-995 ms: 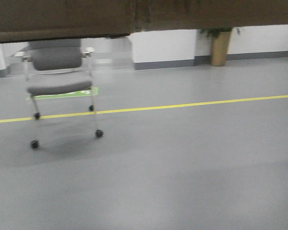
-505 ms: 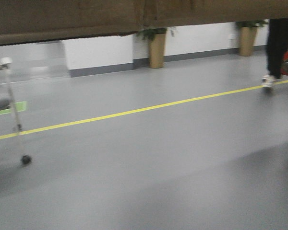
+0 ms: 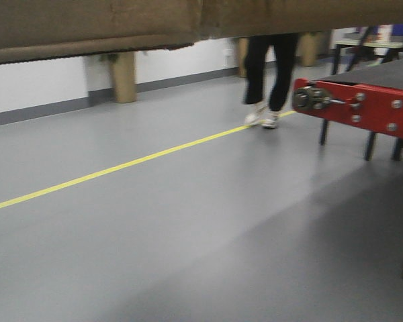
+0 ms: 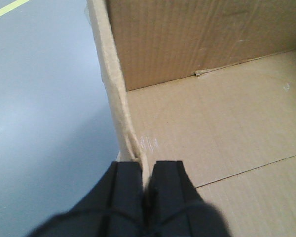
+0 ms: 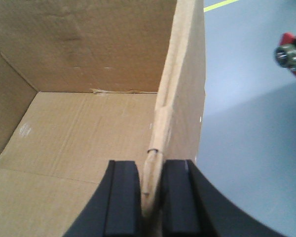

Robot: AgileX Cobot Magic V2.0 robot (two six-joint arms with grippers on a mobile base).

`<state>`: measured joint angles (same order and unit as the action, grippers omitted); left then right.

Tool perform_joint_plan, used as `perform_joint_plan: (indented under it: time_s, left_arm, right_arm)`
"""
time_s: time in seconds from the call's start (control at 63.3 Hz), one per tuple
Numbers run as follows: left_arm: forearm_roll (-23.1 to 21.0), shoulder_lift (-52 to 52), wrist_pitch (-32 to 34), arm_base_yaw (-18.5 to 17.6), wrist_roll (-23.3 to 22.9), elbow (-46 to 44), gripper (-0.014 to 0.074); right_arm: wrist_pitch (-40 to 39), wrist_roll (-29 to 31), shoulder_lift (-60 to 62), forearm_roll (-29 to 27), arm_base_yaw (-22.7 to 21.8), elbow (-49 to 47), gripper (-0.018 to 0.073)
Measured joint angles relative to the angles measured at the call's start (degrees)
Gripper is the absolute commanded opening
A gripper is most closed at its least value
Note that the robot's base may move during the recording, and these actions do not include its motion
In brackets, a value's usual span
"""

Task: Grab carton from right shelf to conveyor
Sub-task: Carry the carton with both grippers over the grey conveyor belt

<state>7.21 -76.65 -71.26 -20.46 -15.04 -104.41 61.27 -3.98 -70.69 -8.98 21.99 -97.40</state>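
**Item:** carton (image 4: 212, 138). Open-topped, plain brown corrugated board. It is empty as far as both wrist views show.

**Location:** held up between your two arms, clear of the floor (image 3: 188, 255). Its underside fills the 12 o'clock band of the front view. It is not yet on the conveyor (image 3: 363, 107), whose red end frame sits at 2 to 3 o'clock in that view, well apart from the carton.

**Hold, left:** the left gripper (image 4: 146, 170) is pinched narrow on the rim of the left wall, one finger inside and one outside, at 6 o'clock in its wrist view.

**Hold, right:** the right gripper (image 5: 150, 170) is clamped the same way on the right wall. The board there is creased and buckled between the fingers.

**Handling (judged):**
- It is probably light, since two thin edge pinches carry it.
- The faces are stiff, but the rims are soft and crush easily.
- A rim may tear or slip from the pads if you swing the carton or let your arms drift apart.
- Keep both arms level and matched, and lower the carton flat.

**Not made out:**
- The shelf is in no view.
- The carton's outer faces are hidden.
- The conveyor's belt is cut off at 3 o'clock, showing only a dark sliver.
- The front view is blurred.
- A person's legs (image 3: 272, 74) stand at 1 o'clock near the conveyor's end, cut off above by the carton.
- You cannot tell how deep the fingers bite.
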Motion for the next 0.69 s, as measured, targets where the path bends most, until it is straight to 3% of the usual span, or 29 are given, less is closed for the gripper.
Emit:
perform_joint_plan:
  time_s: [0.695]
  left_arm:
    - [0.04, 0.0, 0.08, 0.0, 0.0, 0.0, -0.0018]
  right_arm:
    - [-0.08, 0.12, 0.0, 0.0, 0.0, 0.12, -0.0067]
